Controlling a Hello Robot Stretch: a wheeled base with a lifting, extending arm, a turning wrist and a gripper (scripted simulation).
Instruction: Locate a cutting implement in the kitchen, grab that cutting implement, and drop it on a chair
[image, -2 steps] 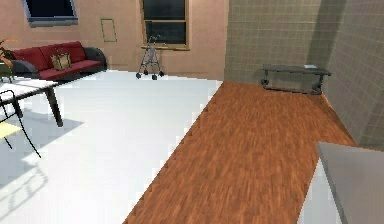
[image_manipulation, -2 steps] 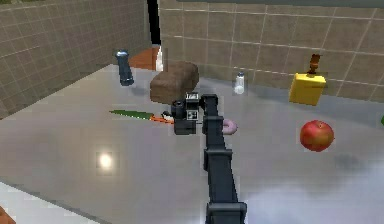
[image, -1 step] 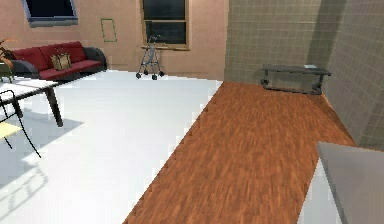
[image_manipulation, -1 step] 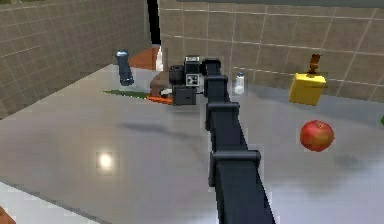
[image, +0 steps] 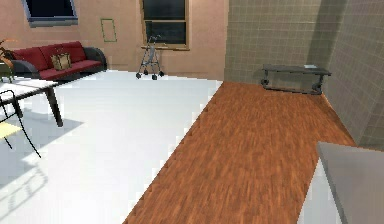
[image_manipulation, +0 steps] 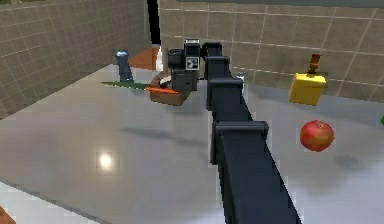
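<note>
Whether the dark two-finger tool (image_manipulation: 172, 86) holds anything cannot be told. An orange-red curved object (image_manipulation: 165, 96) shows at its tip, near the grey worktop's (image_manipulation: 90, 140) far edge.

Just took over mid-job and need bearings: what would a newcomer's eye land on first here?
In the arm side view, the dark square arm bar extends over a grey countertop to the gripper, with a round red apple at the view's right. In the forward view, a red cushioned sofa sits at the far left.
</note>
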